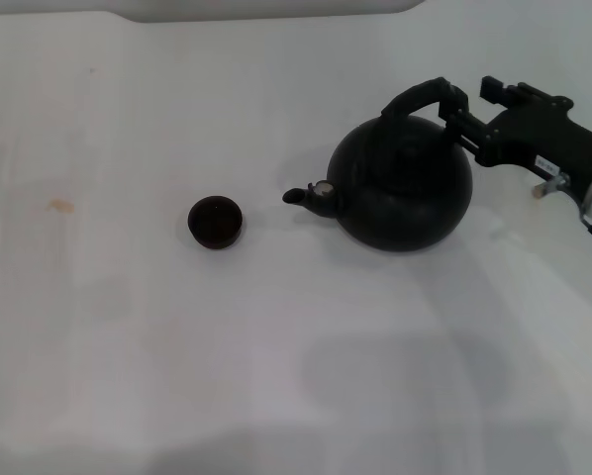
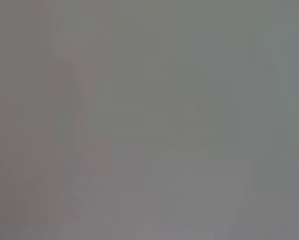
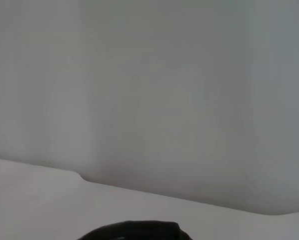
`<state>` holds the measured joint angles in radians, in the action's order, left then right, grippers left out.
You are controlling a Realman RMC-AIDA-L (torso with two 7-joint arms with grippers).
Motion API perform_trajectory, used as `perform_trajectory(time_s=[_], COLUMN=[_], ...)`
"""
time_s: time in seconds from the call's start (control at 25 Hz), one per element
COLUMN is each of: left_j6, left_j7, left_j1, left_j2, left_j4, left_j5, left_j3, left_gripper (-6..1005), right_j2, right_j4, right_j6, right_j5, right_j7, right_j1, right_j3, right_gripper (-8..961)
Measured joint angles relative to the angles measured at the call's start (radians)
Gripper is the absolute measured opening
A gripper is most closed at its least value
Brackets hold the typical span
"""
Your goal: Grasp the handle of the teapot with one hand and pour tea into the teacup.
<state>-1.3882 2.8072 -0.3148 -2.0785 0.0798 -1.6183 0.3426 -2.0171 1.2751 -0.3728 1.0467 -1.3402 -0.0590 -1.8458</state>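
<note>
I'm holding the right gripper (image 1: 456, 107) at the handle (image 1: 415, 99), right of frame; jaws opening to release it. Teapot (image 1: 403, 188) sitting on the bench (image 1: 276, 376), spout facing teacup (image 1: 215, 221) at centre-left. I'm letting go, leaving the teapot there.

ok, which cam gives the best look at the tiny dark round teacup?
Head view: the tiny dark round teacup sits whole and unobstructed on the white table, left of the black teapot's spout. Left wrist view shows only blank grey; right wrist view misses the cup entirely.
</note>
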Motion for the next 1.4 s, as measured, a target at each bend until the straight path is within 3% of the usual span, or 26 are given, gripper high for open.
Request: perform_trajectory(time_s=[0.32,0.56,0.72,0.96,1.12,1.4], left_j6=[0.0,-0.001,-0.002,-0.003,-0.003,0.0], left_j7=[0.0,0.0,0.0,0.0,0.0,0.001], left_j1=[0.0,-0.002,-0.003,-0.003,-0.001,-0.001], left_j2=[0.0,0.0,0.0,0.0,-0.002,-0.002], left_j4=[0.0,0.0,0.0,0.0,0.0,0.002], left_j5=[0.0,-0.001,-0.003,-0.003,-0.002,0.0], left_j3=[0.004,0.004,0.006,0.007,0.006,0.0], left_gripper=[871,872,872,872,872,871], right_j2=[0.004,0.001,-0.001,0.0,-0.004,-0.007], right_j4=[-0.042,-0.204,-0.409,-0.828,-0.979,-1.116], right_j6=[-0.221,-0.501,-0.692,-0.963,-1.012,-1.008], right_j5=[0.003,-0.103,-0.224,-0.414,-0.496,-0.618], right_j7=[0.018,0.029,0.085,0.275,0.429,0.636], right_j1=[-0.059,-0.062,0.0,0.155,0.22,0.294], right_j3=[0.14,0.335,0.482,0.688,0.753,0.761], right_gripper=[577,573,571,567,564,560])
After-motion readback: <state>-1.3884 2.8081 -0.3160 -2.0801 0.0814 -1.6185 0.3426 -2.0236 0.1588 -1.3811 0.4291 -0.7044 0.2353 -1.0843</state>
